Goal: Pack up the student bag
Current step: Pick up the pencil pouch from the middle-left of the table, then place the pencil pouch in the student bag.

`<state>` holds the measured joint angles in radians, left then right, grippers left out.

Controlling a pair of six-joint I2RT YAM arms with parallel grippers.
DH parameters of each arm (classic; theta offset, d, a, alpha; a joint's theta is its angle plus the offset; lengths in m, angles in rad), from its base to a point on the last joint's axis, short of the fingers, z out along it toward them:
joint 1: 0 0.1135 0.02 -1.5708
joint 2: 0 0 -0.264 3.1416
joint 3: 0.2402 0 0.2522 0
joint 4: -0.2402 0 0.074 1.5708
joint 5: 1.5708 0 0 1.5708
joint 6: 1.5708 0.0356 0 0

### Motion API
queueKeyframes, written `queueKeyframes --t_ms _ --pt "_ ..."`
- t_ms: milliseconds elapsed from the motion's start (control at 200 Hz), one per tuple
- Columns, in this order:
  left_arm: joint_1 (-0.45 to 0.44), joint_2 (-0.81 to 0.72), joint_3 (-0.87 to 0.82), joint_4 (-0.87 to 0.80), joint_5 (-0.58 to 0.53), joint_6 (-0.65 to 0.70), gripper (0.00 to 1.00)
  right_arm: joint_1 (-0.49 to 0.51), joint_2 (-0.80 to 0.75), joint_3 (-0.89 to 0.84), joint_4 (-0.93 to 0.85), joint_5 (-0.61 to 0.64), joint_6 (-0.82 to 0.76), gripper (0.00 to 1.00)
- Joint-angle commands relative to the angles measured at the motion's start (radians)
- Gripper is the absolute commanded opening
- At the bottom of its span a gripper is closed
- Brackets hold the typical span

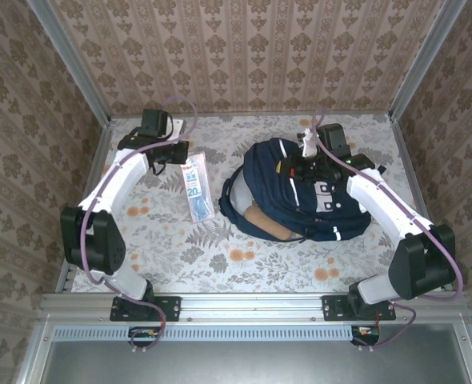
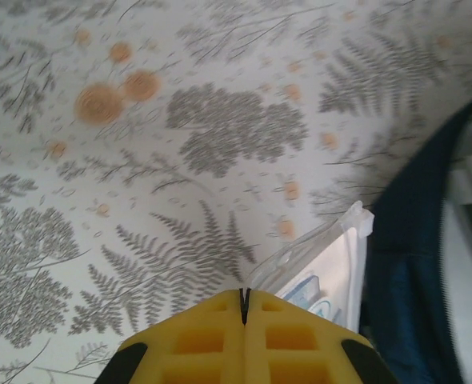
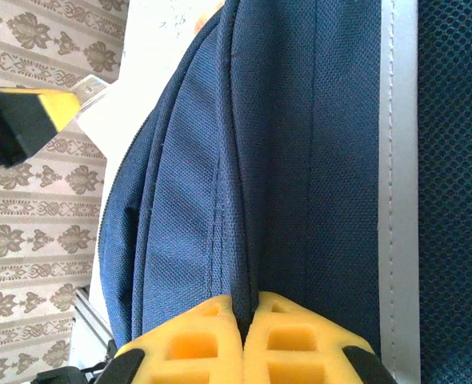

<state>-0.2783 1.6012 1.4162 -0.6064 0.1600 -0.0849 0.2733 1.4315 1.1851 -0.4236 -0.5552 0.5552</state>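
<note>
The student bag (image 1: 300, 196), navy with thin white stripes, lies on the floral tabletop at centre right, its opening facing left. My right gripper (image 1: 306, 164) sits on the bag's far top, and its yellow pads (image 3: 246, 308) are shut on a pinched fold of the navy fabric (image 3: 300, 160). A flat clear plastic packet (image 1: 196, 188) with blue print hangs from my left gripper just left of the bag. My left gripper (image 2: 244, 298) is shut at the packet's far end, where the packet's thin clear edge (image 2: 316, 244) runs into the meeting pads. Beside it is the bag's dark side (image 2: 412, 264).
Inside the bag's opening I see grey lining and a tan thing (image 1: 262, 218). Metal frame rails (image 1: 252, 306) border the table in front, and patterned walls stand on the other sides. Bare floral tabletop (image 1: 220, 264) lies in front of the bag and the packet.
</note>
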Motion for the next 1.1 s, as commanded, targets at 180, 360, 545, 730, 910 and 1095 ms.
queueKeyframes --t_ms 180,360,545,730,910,1095 --pt "-0.112 -0.200 -0.025 -0.038 0.063 -0.039 0.00 -0.025 -0.082 0.050 0.079 -0.078 0.031 0.02" --pt "-0.187 -0.304 -0.030 -0.055 0.120 -0.082 0.00 -0.031 -0.089 0.048 0.088 -0.076 0.034 0.02" --pt "-0.309 -0.337 -0.018 -0.018 0.141 -0.149 0.00 -0.038 -0.089 0.050 0.094 -0.074 0.041 0.02" --pt "-0.385 -0.297 0.024 0.061 0.189 -0.220 0.00 -0.037 -0.090 0.046 0.102 -0.075 0.053 0.02" --pt "-0.403 -0.253 0.018 0.114 0.213 -0.249 0.00 -0.037 -0.095 0.030 0.109 -0.075 0.061 0.02" --pt "-0.375 -0.165 -0.043 0.221 0.207 -0.273 0.00 -0.036 -0.098 0.017 0.112 -0.080 0.061 0.02"
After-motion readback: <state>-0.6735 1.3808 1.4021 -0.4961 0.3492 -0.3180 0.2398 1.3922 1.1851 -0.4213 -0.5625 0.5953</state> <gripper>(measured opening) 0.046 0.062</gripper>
